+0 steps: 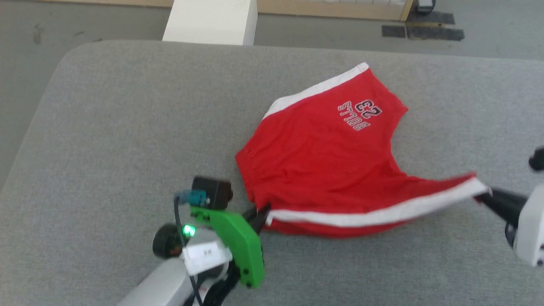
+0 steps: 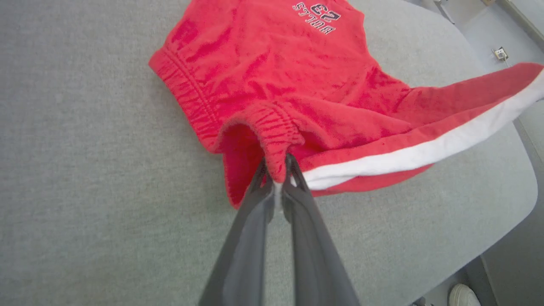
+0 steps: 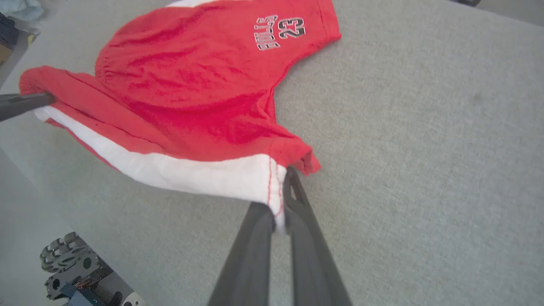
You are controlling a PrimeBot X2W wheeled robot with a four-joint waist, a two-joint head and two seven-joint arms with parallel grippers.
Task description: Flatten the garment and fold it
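The garment stretched: slip risk
It is clamped by left gripper and right gripper; 2 thin bites could be pulled free.

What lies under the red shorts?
The grey surface shows all around the shorts and beneath the edge held up by the left claw and right claw. Whatever lies beneath the flat part is covered.
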